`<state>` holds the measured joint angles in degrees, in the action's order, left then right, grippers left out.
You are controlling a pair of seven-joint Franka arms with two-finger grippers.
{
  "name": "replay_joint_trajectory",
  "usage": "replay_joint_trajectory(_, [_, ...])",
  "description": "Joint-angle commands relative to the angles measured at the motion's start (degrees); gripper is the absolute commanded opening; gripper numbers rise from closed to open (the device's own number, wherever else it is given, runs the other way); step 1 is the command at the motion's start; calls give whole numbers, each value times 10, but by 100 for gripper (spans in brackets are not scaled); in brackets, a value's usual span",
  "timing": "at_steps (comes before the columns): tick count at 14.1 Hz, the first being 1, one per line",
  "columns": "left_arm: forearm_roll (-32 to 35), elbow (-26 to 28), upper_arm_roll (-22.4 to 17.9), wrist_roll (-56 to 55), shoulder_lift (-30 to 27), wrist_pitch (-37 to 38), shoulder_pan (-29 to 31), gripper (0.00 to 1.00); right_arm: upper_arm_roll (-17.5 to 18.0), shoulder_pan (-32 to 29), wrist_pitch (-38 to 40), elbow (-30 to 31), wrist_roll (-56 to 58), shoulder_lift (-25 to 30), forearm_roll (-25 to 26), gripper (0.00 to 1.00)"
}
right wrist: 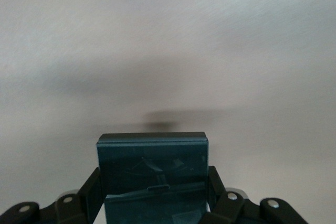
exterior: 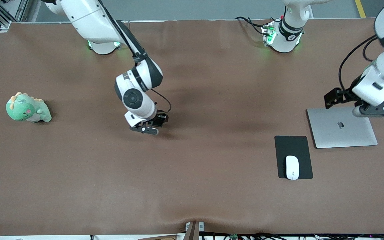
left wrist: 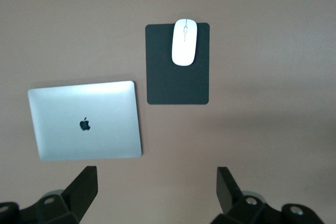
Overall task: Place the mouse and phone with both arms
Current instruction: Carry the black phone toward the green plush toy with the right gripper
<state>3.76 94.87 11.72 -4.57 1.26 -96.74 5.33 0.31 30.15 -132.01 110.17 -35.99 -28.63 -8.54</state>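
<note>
The white mouse (exterior: 292, 167) lies on the black mat (exterior: 293, 150), at the mat's edge nearest the front camera. It also shows in the left wrist view (left wrist: 184, 42). My left gripper (exterior: 378, 111) is open and empty (left wrist: 156, 182), up in the air over the laptop's edge nearest the robots. My right gripper (exterior: 145, 129) is low over the bare table near the middle. It is shut on the phone (right wrist: 152, 163), a dark slab held upright between the fingers (right wrist: 152, 195). The phone is hidden in the front view.
A closed silver laptop (exterior: 342, 127) lies beside the mat toward the left arm's end of the table, also seen in the left wrist view (left wrist: 84, 120). A green plush dinosaur (exterior: 28, 108) sits toward the right arm's end. The brown table cover (exterior: 212, 186) is smooth at the front edge.
</note>
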Motion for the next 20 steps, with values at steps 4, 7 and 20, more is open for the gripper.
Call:
replay_joint_trajectory(4, [-25,-57,-109,65,-26,91,-88,100,7,-90,11,78,104,66,3,0])
replay_joint_trajectory(7, [-28,-67,-106,68,-27,110,-87,100,-7,-125,2,111,167,73,4,0])
replay_joint_trajectory(20, [-33,-68,-97,58,-31,130,-88,100,-178,-155,-81,205,473,79,4,0])
